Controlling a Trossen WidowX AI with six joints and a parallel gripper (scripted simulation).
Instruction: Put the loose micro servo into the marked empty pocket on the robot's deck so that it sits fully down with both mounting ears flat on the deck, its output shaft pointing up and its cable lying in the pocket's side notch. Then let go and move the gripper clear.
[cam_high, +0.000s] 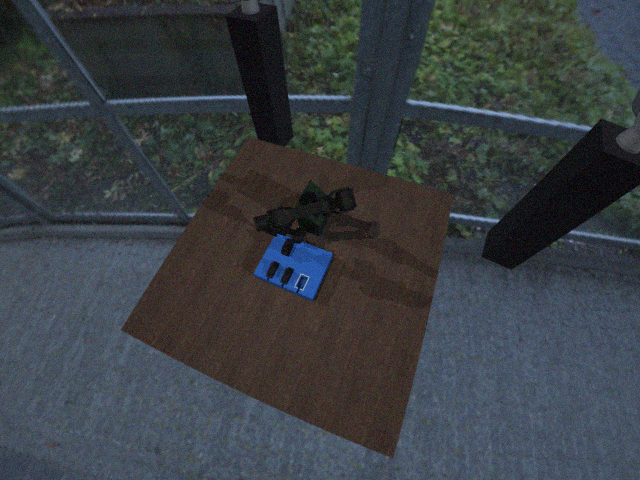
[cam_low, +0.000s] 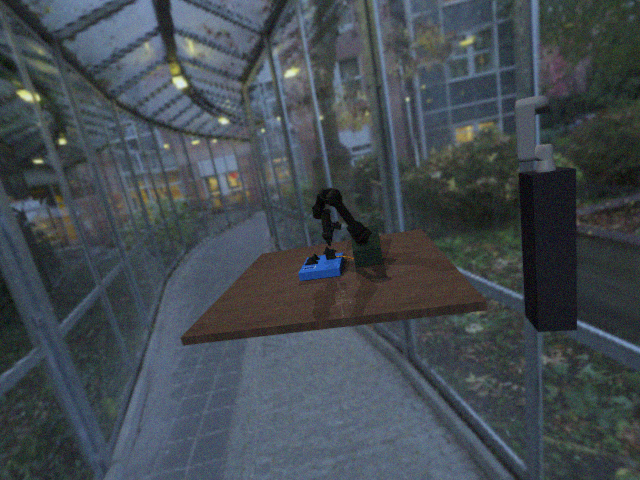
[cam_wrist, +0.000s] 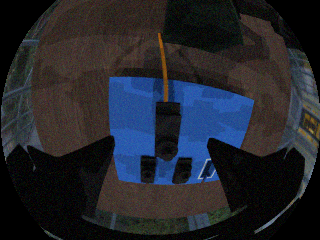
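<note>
The loose micro servo (cam_high: 286, 246) (cam_low: 329, 254) (cam_wrist: 167, 130) is black and rests on the blue deck (cam_high: 317, 258) (cam_low: 323, 271) (cam_wrist: 130, 112), towards the arm's base. Its orange cable (cam_wrist: 163, 67) runs over the deck edge towards the base side. A round boss shows at its other end; its exact tilt is too dark to tell. The marked pocket (cam_high: 302, 282) (cam_wrist: 207, 169), white-outlined, is empty at a far corner of the deck, beside two seated servos. My gripper (cam_low: 329, 244) (cam_wrist: 162, 142) is open and empty above the deck, its fingers either side of the loose servo in the wrist view.
Two black servos (cam_high: 272, 270) (cam_high: 286, 275) (cam_wrist: 148, 170) (cam_wrist: 183, 170) stand in the deck in a row with the pocket. The dark green arm base (cam_low: 367, 252) (cam_wrist: 200, 25) stands beside the deck. All rest on the brown table (cam_high: 289, 351) (cam_low: 289, 310) (cam_wrist: 65, 100).
</note>
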